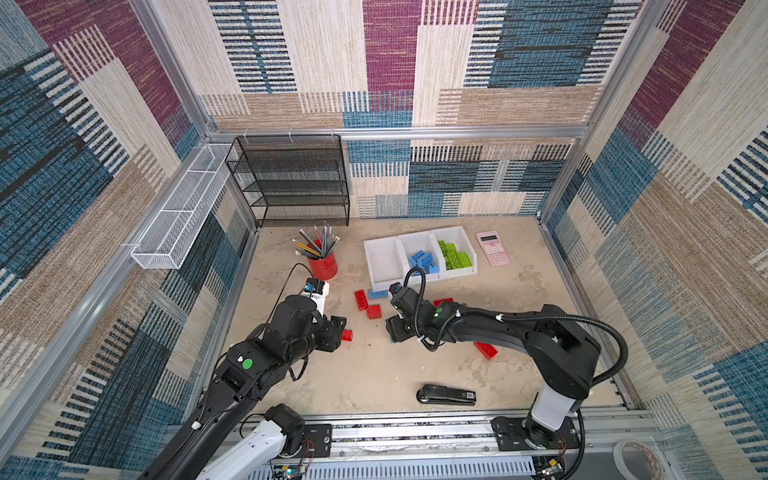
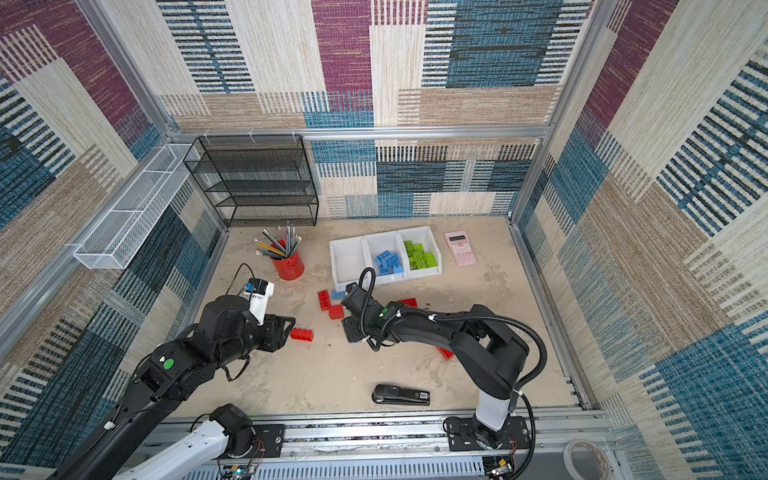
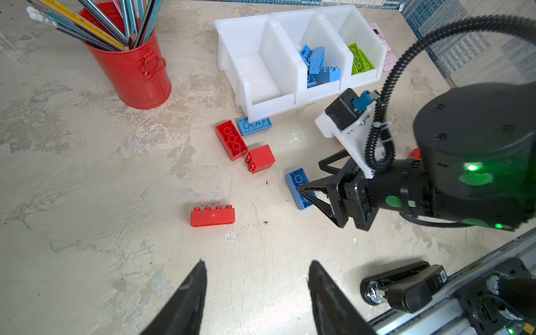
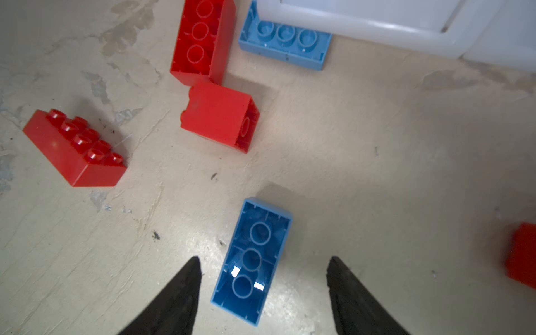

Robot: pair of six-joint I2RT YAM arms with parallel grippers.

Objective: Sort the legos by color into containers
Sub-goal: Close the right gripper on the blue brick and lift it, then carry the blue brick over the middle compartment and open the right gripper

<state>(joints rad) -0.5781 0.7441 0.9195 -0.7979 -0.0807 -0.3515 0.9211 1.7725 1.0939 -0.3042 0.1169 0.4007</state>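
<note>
1. beige tabletop (image 1: pixel 365 374), loose legos (image 1: pixel 361 300) in front of the containers (image 1: pixel 381 259): left bin empty, middle blue, right green.
2. on the left, a low push could slide the red brick (image 3: pixel 212 216) away; on the right, the blue brick (image 4: pixel 252 261) lies skewed, studs down, nearer one finger, so closing may twist it.
3. my left gripper (image 3: pixel 256 266) hangs partly open, empty, just short of the red brick. my right gripper (image 4: pixel 265 258) straddles the blue brick, jaws apart, no contact yet.
</note>
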